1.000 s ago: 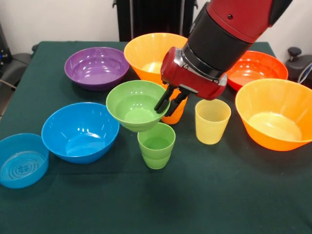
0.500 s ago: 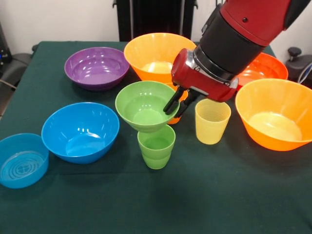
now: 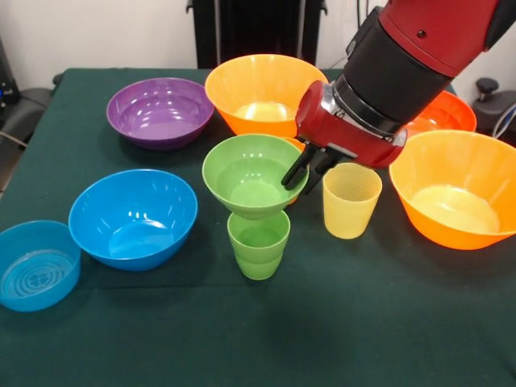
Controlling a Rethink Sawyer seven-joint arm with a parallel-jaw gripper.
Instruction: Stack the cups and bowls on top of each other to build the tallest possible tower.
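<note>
My gripper is shut on the right rim of the small green bowl, holding it in the air just above the green ribbed cup, whose far rim the bowl hides. The pale yellow cup stands to the right of the gripper. The orange cup is almost wholly hidden behind the green bowl and the gripper. A medium blue bowl and a small translucent blue bowl sit at the left.
A purple bowl and a big orange bowl stand at the back. A second big orange bowl sits at the right, with the red-orange bowl behind it, partly covered by the arm.
The gripper has carried the small green bowl slightly to the right, to sit more centred above the green cup.
</note>
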